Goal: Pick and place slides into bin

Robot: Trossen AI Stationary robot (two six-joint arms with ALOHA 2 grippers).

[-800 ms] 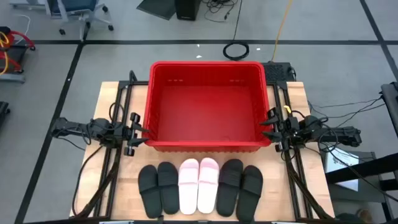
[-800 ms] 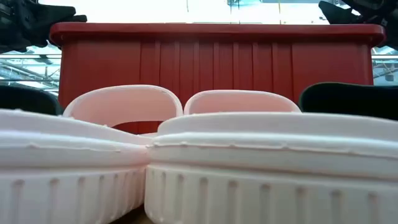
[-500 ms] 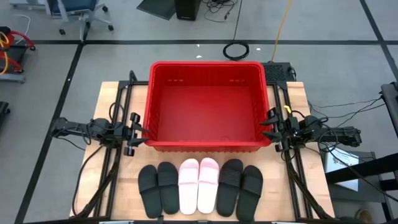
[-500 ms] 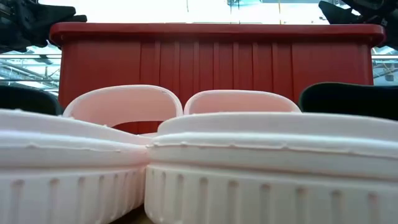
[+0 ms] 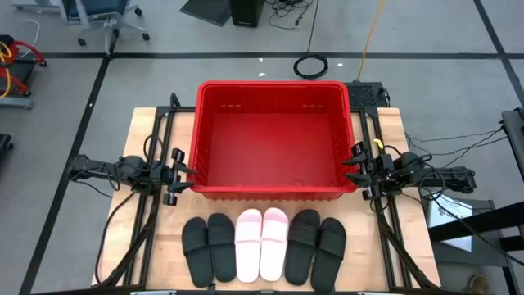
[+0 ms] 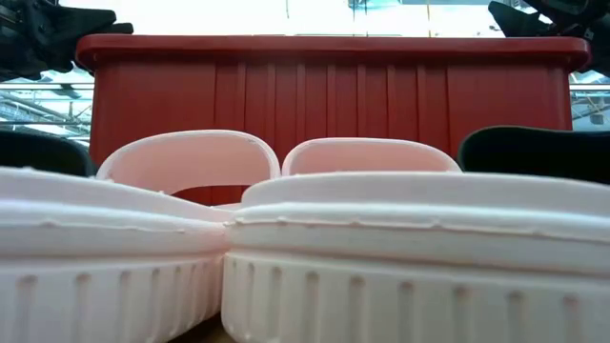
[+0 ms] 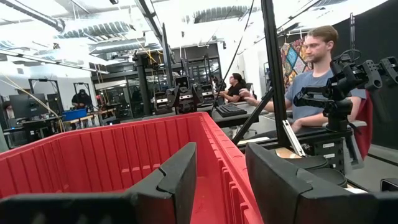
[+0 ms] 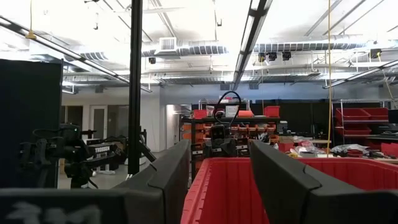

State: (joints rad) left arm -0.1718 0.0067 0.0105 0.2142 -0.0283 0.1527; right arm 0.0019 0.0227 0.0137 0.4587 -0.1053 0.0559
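Note:
Six slides lie side by side, soles down, on the table's near part: two black (image 5: 208, 247), two pale pink (image 5: 261, 243), two black (image 5: 318, 244). The pink pair (image 6: 305, 248) fills the low view. The red bin (image 5: 271, 138) stands empty behind them. My left gripper (image 5: 190, 174) is open and empty at the bin's left wall. My right gripper (image 5: 350, 166) is open and empty at the bin's right wall. Each wrist view looks over the bin's rim (image 7: 217, 146) (image 8: 211, 171) between open fingers.
The bin takes up the table's middle and far part. Black arm rails (image 5: 151, 205) run along both sides of the table. Cables (image 5: 311, 65) lie on the floor beyond. People sit at desks in the room behind (image 7: 311, 68).

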